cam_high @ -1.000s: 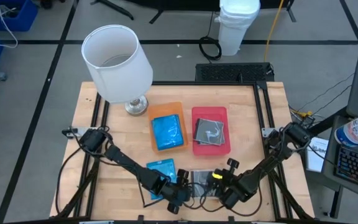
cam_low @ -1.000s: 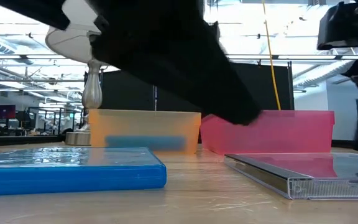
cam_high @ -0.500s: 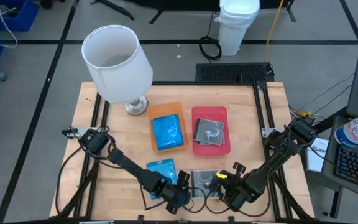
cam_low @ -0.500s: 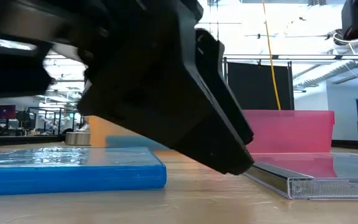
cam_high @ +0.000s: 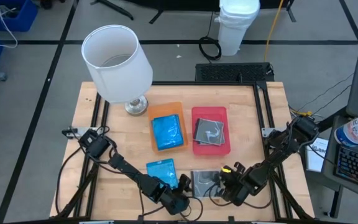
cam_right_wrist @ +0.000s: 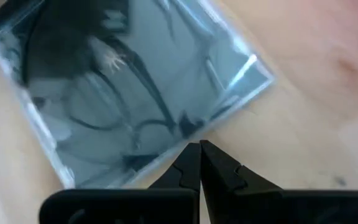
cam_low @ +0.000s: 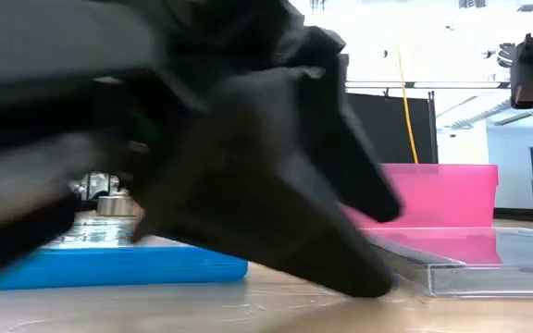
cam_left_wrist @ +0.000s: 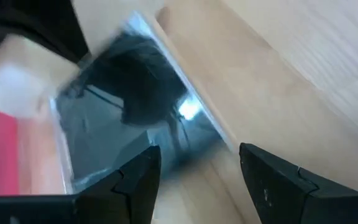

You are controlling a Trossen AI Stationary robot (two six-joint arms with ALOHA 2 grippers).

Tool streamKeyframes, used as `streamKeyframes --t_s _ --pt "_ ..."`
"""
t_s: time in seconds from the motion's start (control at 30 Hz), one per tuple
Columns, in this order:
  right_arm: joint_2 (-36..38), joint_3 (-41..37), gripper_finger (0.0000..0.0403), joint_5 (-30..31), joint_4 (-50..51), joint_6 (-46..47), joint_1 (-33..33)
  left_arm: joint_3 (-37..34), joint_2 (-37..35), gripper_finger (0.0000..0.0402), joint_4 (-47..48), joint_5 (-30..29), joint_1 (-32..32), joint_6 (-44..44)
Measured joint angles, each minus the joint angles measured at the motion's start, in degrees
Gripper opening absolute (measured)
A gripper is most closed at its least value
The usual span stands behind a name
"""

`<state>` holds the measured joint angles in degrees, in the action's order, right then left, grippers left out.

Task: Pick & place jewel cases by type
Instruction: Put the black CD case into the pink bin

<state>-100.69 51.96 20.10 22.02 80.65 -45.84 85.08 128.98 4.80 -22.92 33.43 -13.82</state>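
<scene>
Near table edge, front centre: clear case (cam_high: 202,181) lies flat on the wood, dark inside, between the two grippers. Left gripper (cam_high: 180,202) low beside its left corner, fingers (cam_left_wrist: 278,186) spread wide, nothing between them; the case's edge lies just ahead of the gap. Right gripper (cam_high: 224,186) at the case's right side, fingers (cam_right_wrist: 188,168) pressed together, empty, tips just beside the case's edge; contact cannot be told.

Blue case (cam_high: 162,170) flat on the table, just left of the clear one, beside the left arm. In the low view it shows as a blue slab (cam_low: 146,264) partly behind the dark bulk of the arm.

Further back, mid-table: orange tray (cam_high: 155,112) holding another blue case (cam_high: 168,132); red tray (cam_high: 197,148) beside it, to the right, holding a dark case (cam_high: 210,131). The trays stand side by side, close.

Lamp (cam_high: 118,65) with white shade at the back left of the table.
</scene>
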Motion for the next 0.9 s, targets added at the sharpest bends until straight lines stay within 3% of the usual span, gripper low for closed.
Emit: streamKeyframes --t_s 0.3,0.57,0.9 --pt "-0.46 -1.27 0.0 1.35 -8.95 -4.97 0.5 0.15 2.37 0.0225 0.07 2.31 -1.98 -0.75" --pt "-0.84 -1.26 0.0 0.71 -16.43 -10.29 0.56 0.04 2.69 0.0225 -2.82 -1.21 -2.85 0.31" --pt "-1.01 -1.31 0.0 -3.62 -23.89 -15.49 0.11 0.03 2.65 0.0225 0.33 1.93 -3.63 3.26"
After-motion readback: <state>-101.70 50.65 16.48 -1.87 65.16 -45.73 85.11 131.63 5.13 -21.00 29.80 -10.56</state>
